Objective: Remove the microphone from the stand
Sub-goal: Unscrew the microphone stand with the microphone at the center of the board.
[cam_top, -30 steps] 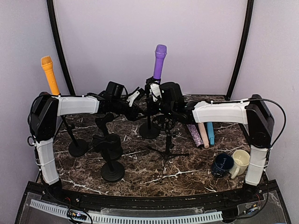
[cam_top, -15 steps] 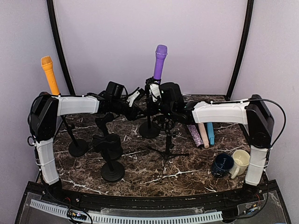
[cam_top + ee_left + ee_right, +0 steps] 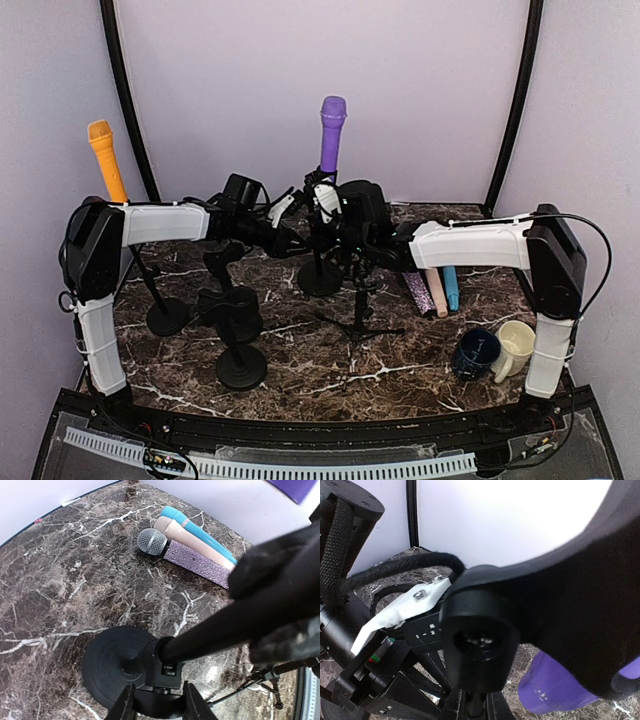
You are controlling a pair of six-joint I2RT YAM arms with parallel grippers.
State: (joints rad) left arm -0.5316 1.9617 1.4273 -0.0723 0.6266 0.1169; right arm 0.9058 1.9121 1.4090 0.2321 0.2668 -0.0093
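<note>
Three spare microphones (image 3: 192, 550) lie near the stand (image 3: 112, 667) the left gripper (image 3: 160, 704) pinches; right gripper (image 3: 476, 707) closed on a thin black part of the stand beside the purple microphone (image 3: 331, 135).

Pretty clearly a robotics lab test cell, not anyone's home. A white-and-black left arm (image 3: 160, 225) and right arm (image 3: 470, 243) are bolted along a marble-look surface (image 3: 300, 370). Around it are plain pale backdrop walls (image 3: 420, 80), curved black frame poles (image 3: 125, 100), and a cable track (image 3: 300, 467) up front.

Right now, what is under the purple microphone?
Under the purple microphone: a black clip, the stand pole, a round base on the marble table. The left gripper and right gripper are on the stand below the microphone.
</note>
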